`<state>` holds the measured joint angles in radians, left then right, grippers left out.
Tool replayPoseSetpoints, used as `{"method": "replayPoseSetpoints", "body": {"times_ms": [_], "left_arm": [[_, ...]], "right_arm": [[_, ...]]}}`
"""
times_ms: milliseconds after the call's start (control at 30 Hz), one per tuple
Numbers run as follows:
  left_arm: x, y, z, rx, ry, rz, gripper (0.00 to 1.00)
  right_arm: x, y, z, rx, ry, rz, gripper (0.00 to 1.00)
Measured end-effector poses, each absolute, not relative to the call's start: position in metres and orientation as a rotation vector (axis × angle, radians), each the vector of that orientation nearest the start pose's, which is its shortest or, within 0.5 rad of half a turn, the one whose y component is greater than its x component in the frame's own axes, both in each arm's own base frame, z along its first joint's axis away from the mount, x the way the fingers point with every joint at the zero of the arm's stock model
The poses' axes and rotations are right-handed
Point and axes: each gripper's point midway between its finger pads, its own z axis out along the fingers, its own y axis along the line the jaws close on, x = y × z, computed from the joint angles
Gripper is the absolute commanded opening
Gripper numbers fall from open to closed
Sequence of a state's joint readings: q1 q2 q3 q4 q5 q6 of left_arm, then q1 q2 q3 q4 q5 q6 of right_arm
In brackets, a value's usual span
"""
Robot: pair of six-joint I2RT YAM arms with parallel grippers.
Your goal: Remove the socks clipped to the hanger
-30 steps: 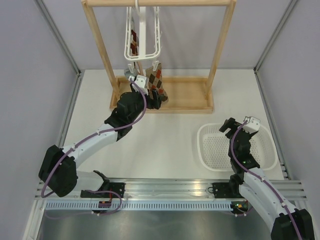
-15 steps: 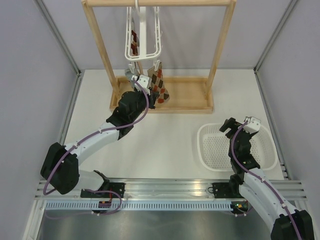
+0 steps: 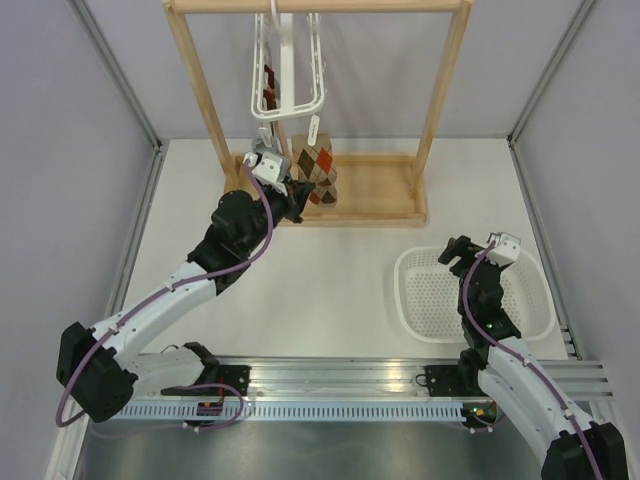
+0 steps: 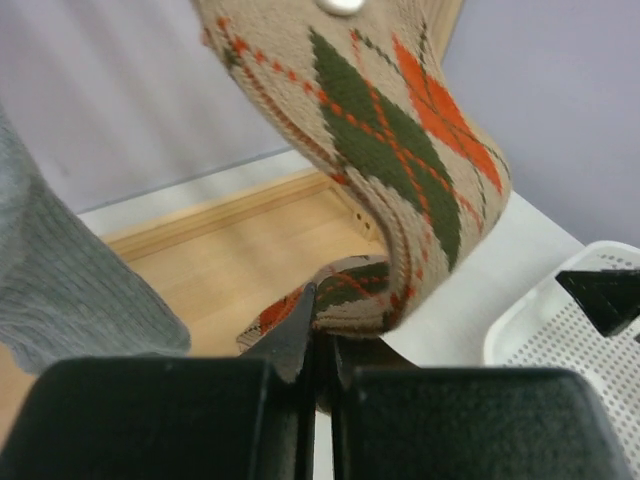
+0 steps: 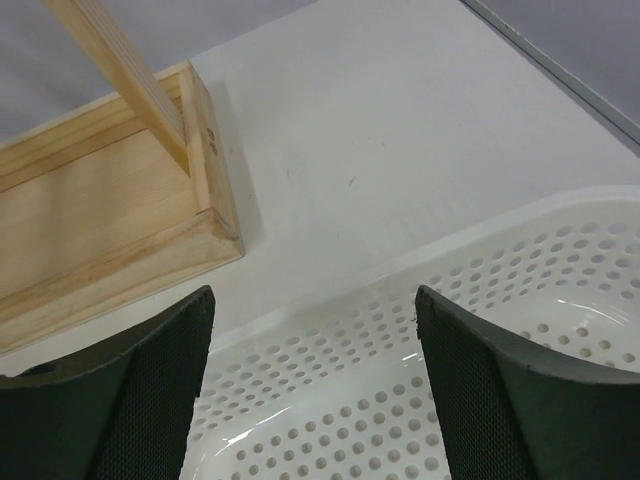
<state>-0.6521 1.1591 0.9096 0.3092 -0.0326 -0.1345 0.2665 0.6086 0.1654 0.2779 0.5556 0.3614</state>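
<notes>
Closed on fabric, the left gripper is seen with its two black fingers pressed together, and the lower end of the argyle sock is pinched between them. The sock is held at its top by a white clip and is bent in a curve down to the fingertips, so that most of its body is found just above and beyond the gripper. It is knitted in tan, with dark olive and orange diamonds crossed by thin dashed lines. A grey sock, finely ribbed, is hung just left of the fingers and is not touched by them.

The hanger, an open frame of white plastic, is hooked on the top bar of the wooden rack. The rack's flat, pale base is set at the middle of the far edge of the white tabletop.

The right gripper is held wide open, with nothing between its fingers, above the white perforated basket. The basket is placed by the tabletop's right edge, toward the near right corner, well apart from the argyle sock.
</notes>
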Motion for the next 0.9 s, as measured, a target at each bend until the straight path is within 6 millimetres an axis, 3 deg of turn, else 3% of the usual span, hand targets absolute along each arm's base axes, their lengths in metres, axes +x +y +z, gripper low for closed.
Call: {"method": "replayPoseSetpoints", "body": {"times_ms": [233, 367, 467, 667, 800, 900], "left_arm": [[0.312, -0.265, 0.307, 0.423, 1.572, -0.609, 0.02], [0.298, -0.275, 0.290, 0.463, 1.615, -0.616, 0.02], [0.290, -0.280, 0.287, 0.480, 1.625, -0.621, 0.02], [0.281, -0.273, 0.299, 0.472, 1.607, -0.627, 0.02], [0.274, -0.264, 0.306, 0.465, 1.602, -0.624, 0.02], [0.272, -0.261, 0.306, 0.467, 1.610, -0.621, 0.02]], "right_arm": [[0.290, 0.004, 0.138, 0.411, 1.660, 0.005, 0.79], [0.303, 0.022, 0.146, 0.334, 1.714, 0.028, 0.79], [0.318, 0.045, 0.184, 0.257, 1.700, 0.094, 0.79], [0.335, 0.093, 0.293, 0.094, 1.552, 0.325, 0.81], [0.333, 0.131, 0.340, -0.051, 1.485, 0.494, 0.81], [0.328, 0.156, 0.359, -0.130, 1.463, 0.584, 0.81]]}}
